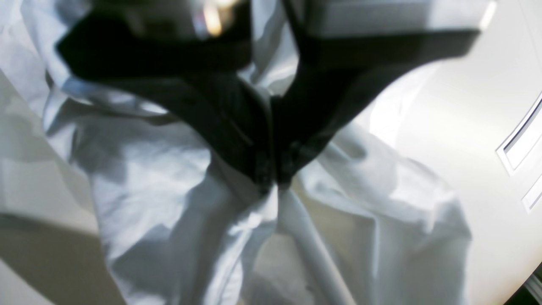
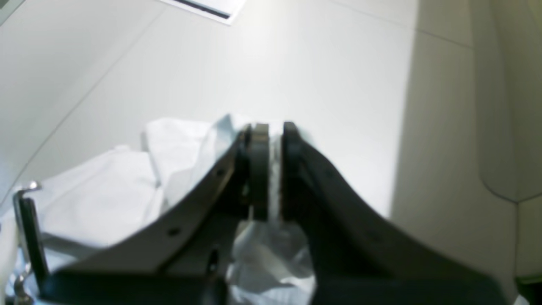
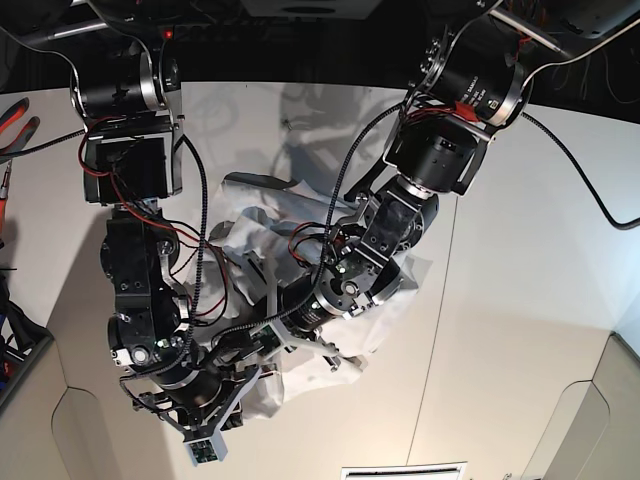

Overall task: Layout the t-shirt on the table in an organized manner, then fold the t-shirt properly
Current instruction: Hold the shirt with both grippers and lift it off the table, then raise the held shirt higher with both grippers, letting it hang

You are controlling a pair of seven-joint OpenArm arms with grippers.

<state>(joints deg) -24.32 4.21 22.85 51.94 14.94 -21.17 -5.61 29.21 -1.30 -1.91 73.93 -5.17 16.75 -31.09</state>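
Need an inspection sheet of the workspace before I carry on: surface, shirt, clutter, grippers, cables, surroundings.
Surface: white table, thin dark seam across it.
T-shirt: white t-shirt bunched and wrinkled under the arms, not laid out.
Clutter: nothing seen on the shirt.
Left gripper: shut on the t-shirt.
Right gripper: nearly shut, cloth between its fingertips.
Cables: black cable looping off the left arm.
Surroundings: red-handled tools beside the table.

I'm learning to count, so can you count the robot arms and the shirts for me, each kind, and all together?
Black metal robot arms: 2, the left one and the right one
Crumpled white cloth t-shirt: 1
Total: 3
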